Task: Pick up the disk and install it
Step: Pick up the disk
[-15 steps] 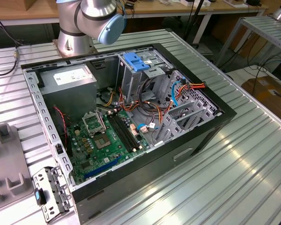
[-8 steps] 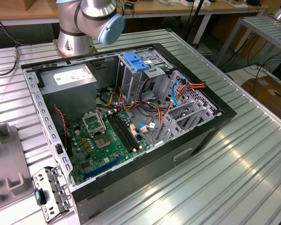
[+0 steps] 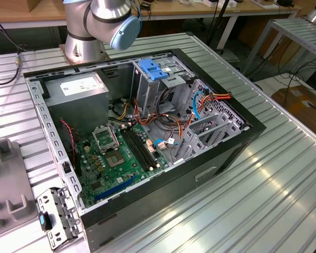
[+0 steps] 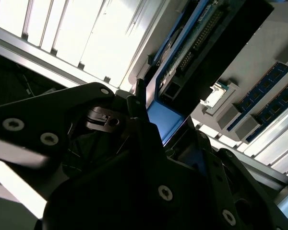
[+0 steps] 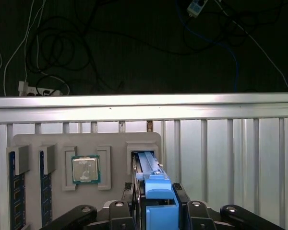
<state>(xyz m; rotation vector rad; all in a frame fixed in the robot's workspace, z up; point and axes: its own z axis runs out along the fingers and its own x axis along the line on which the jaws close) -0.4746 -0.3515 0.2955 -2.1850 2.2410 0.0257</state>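
My jaws were clamped across the blue-railed flat rectangular disk | it stood on edge at a slot of the grey plastic tray | tray lay on the ribbed metal tabletop.

The arm is silver-grey, built of rounded cylindrical joints, one closed by a pale blue round cap. The gripper is matte black, with angular plates on either side of its fingers, each plate dotted with bright round screws.
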